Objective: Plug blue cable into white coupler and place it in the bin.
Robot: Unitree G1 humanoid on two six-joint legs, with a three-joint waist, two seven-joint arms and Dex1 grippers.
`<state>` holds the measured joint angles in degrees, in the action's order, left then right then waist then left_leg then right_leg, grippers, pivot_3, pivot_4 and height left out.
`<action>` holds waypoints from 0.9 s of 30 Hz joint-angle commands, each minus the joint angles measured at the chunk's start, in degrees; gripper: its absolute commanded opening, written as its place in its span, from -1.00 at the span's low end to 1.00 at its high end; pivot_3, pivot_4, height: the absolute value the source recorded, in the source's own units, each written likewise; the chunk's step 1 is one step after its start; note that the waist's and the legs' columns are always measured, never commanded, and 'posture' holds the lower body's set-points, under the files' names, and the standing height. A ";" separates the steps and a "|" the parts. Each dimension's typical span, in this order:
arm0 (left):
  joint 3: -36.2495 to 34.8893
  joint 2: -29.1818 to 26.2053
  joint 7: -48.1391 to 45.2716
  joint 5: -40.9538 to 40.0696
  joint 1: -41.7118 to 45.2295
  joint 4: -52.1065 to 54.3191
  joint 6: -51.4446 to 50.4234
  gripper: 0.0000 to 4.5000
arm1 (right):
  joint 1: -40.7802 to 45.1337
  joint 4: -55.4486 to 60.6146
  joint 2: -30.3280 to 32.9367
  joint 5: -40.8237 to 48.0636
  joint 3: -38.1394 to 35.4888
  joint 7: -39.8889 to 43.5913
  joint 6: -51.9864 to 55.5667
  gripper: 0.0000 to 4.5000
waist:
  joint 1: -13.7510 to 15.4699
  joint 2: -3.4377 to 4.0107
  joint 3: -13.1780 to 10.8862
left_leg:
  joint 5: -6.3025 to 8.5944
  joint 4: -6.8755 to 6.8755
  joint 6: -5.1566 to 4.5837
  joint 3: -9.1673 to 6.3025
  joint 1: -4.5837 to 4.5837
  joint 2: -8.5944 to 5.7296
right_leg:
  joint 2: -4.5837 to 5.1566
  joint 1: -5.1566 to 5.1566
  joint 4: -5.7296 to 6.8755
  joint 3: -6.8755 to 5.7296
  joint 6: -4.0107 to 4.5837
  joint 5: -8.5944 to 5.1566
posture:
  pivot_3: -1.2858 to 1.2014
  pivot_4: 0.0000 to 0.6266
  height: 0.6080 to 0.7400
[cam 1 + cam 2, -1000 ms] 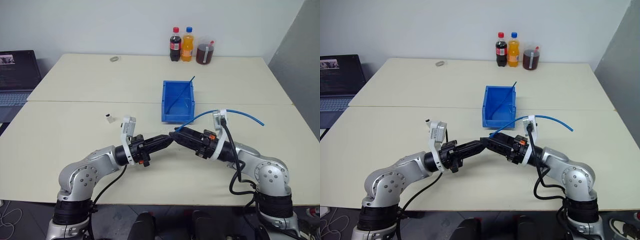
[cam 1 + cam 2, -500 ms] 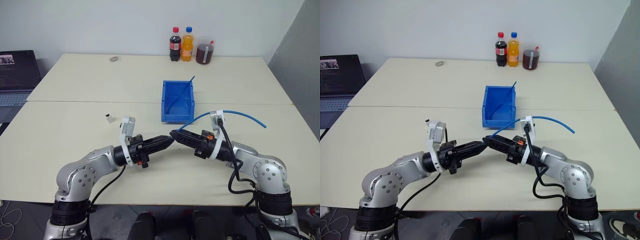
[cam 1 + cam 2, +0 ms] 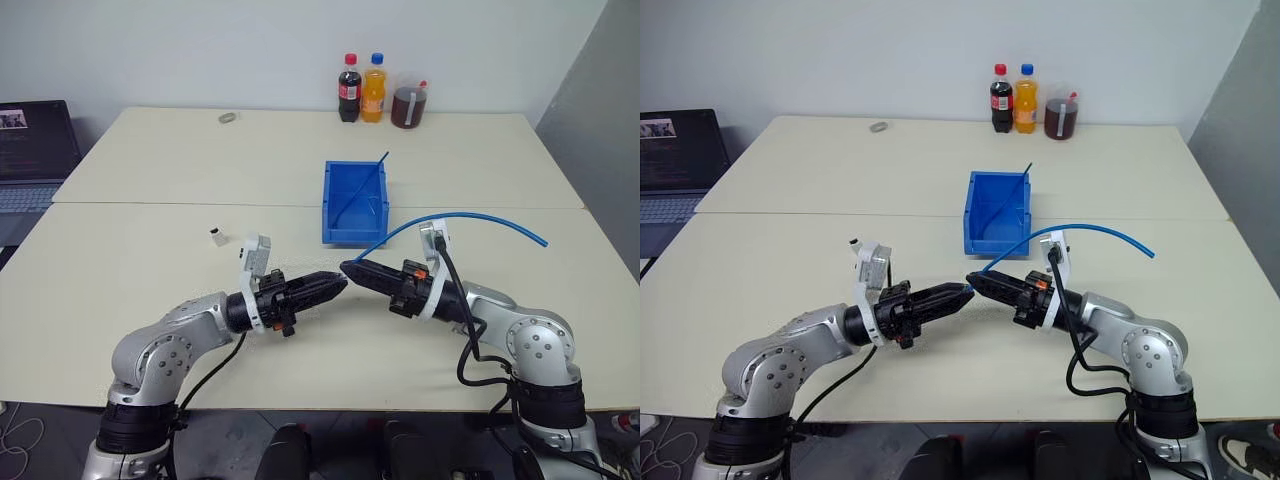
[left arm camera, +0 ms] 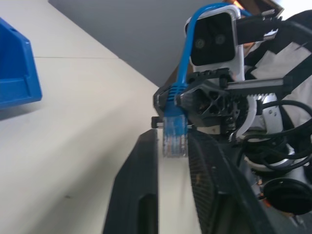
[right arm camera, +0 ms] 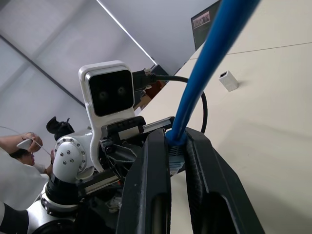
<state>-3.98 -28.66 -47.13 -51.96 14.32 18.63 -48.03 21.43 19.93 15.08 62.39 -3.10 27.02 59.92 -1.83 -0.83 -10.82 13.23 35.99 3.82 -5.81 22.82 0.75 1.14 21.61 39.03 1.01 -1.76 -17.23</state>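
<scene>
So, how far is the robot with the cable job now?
Done: the right claw grips the blue cable near its plug, lifted off the table. In hand: the left claw meets it tip to tip. Left: the white coupler lies alone on the table, not plugged; neither is in the bin.

I see both arms bent inward, level, tips nearly meeting: right claw pinched tight, left claw with its fingers slightly parted.
</scene>
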 commanded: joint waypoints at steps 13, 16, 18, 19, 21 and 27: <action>-0.15 -2.43 8.77 27.93 -15.22 -4.28 27.65 1.00 | 0.31 0.93 2.77 -2.66 1.03 3.13 -3.78 -0.94 | 0.17 0.05 -0.02 | 0.00 -0.16 0.00 0.22 0.04 0.04 | 0.03 0.20 -0.03 0.19 0.05 -0.02 | 0.03 -0.52 1.00; -1.93 1.97 18.43 34.60 -16.19 -6.16 32.30 1.00 | 0.09 0.79 2.84 -3.37 1.26 3.49 -4.29 -0.94 | 0.35 0.02 -0.02 | 0.00 -0.11 0.00 0.18 0.09 0.04 | 0.06 0.19 -0.06 0.15 0.04 -0.02 | 0.03 -0.52 1.00; -3.75 5.54 27.52 38.25 -15.58 -7.03 30.95 1.00 | 0.07 0.57 3.01 -3.89 1.49 3.79 -4.74 -0.94 | 0.36 0.02 -0.02 | 0.00 -0.10 0.00 0.17 0.11 0.02 | 0.06 0.19 -0.05 0.13 0.03 -0.02 | 0.03 -0.52 1.00; -4.97 7.59 31.57 38.83 -14.72 -7.30 29.39 1.00 | 0.11 0.39 3.04 -4.07 1.55 3.91 -4.95 -0.94 | 0.36 0.02 -0.01 | 0.00 -0.10 0.00 0.18 0.10 0.02 | 0.06 0.19 -0.05 0.15 0.02 -0.01 | 0.03 -0.52 1.00; -6.49 10.29 37.28 40.08 -12.48 -8.11 26.51 1.00 | 0.38 -0.02 2.95 -4.37 1.62 4.02 -5.23 -0.94 | 0.36 0.01 -0.01 | 0.00 -0.08 0.00 0.17 0.11 0.02 | 0.06 0.18 -0.04 0.13 0.01 -0.01 | 0.03 -0.52 1.00; -9.26 12.31 45.09 41.22 -4.16 -11.75 18.81 1.00 | 1.17 -0.92 2.75 -5.22 1.87 4.64 -5.78 -0.94 | 0.24 -0.01 0.00 | 0.00 -0.03 0.00 0.10 0.10 0.01 | 0.02 0.15 0.01 0.04 0.00 0.00 | 0.03 -0.52 1.00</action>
<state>-11.93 -16.06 -4.20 -11.85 8.83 6.61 -27.34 21.51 18.32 17.77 57.19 -0.91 30.61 55.49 -1.59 -0.84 -10.82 13.24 35.96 3.82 -5.71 22.92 0.75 1.15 21.76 39.05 1.05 -1.76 -17.23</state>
